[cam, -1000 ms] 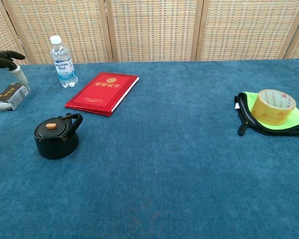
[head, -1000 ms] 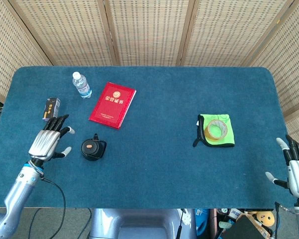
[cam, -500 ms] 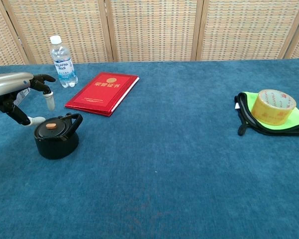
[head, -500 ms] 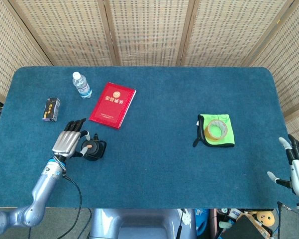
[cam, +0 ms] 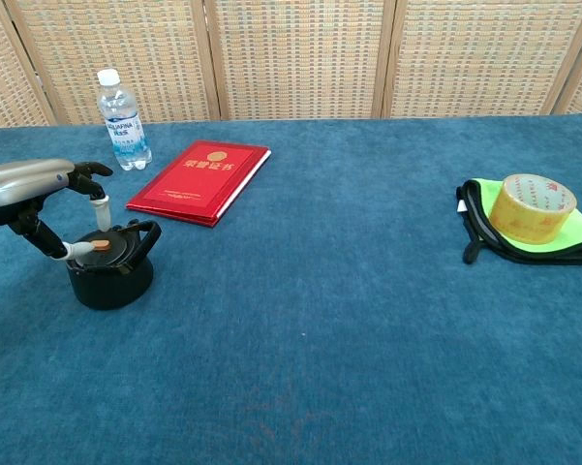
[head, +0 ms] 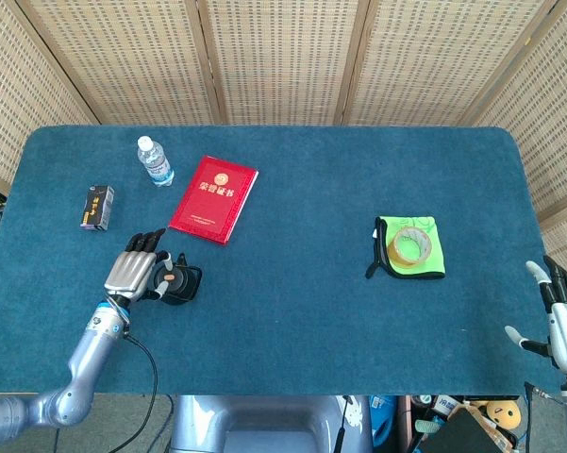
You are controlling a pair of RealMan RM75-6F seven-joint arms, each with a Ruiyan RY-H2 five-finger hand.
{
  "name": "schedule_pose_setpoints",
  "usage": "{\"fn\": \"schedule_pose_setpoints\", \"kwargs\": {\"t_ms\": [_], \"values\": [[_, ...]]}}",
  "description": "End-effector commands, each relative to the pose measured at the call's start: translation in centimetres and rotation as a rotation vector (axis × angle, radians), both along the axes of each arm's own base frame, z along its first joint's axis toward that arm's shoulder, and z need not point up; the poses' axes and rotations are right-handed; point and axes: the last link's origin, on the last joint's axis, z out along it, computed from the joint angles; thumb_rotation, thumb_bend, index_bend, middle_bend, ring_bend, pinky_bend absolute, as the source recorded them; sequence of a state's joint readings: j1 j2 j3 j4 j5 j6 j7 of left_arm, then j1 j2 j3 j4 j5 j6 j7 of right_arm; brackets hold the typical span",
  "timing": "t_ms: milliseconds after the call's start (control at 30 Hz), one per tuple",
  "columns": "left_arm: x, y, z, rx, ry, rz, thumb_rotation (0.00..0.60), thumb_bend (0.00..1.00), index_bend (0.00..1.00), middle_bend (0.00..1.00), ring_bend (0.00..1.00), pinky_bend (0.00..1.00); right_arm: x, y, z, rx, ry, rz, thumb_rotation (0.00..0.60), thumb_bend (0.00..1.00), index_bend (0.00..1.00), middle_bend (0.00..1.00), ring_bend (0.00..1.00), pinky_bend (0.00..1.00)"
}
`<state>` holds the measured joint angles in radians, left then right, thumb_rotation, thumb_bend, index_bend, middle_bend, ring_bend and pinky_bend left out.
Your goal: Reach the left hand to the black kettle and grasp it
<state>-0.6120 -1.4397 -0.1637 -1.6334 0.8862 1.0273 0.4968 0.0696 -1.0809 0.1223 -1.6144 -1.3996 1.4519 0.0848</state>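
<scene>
Hovering over the black kettle (cam: pixel 109 266) on the table's (head: pixel 292 311) near-left part, the left hand (cam: pixel 41 190) has spread fingers, its thumb tip at the lid; the right hand (head: pixel 566 321) rests spread, empty, at the far-right edge.

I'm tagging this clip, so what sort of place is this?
Probably a robot test setup indoors: a blue-clothed table before woven screens, with unrelated props laid out, such as a kettle, tape roll and red booklet.
</scene>
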Motion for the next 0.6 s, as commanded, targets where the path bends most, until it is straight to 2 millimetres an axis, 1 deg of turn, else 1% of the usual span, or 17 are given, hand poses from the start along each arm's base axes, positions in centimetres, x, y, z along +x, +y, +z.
{"fn": "schedule_pose_setpoints", "kwargs": {"t_ms": [33,333,467,600], "values": [[0.04,0.02,-0.31,-0.004,0.001,0.001,0.6,0.37,0.45,0.0,0.0,0.0,-0.07,-0.04,0.07,-0.001,-0.002,-0.002,0.6,0.0,0.0,0.0,0.0,0.0],[-0.15,0.2,-0.86,-0.002,0.008,0.008,0.6,0.37,0.46,0.0,0.0,0.0,-0.26,-0.12,0.16,0.0,-0.01,-0.007,0.6,0.0,0.0,0.0,0.0,0.0],[-0.17,0.18,-1.01,-0.002,0.013,0.008,0.6,0.37,0.49,0.0,0.0,0.0,-0.3,-0.16,0.14,0.0,-0.011,-0.009,0.6,0.0,0.0,0.0,0.0,0.0],[-0.15,0.17,-1.11,-0.003,0.018,0.01,0.6,0.38,0.5,0.0,0.0,0.0,-0.31,-0.17,0.15,0.0,-0.013,-0.009,0.6,0.0,0.0,0.0,0.0,0.0]]}}
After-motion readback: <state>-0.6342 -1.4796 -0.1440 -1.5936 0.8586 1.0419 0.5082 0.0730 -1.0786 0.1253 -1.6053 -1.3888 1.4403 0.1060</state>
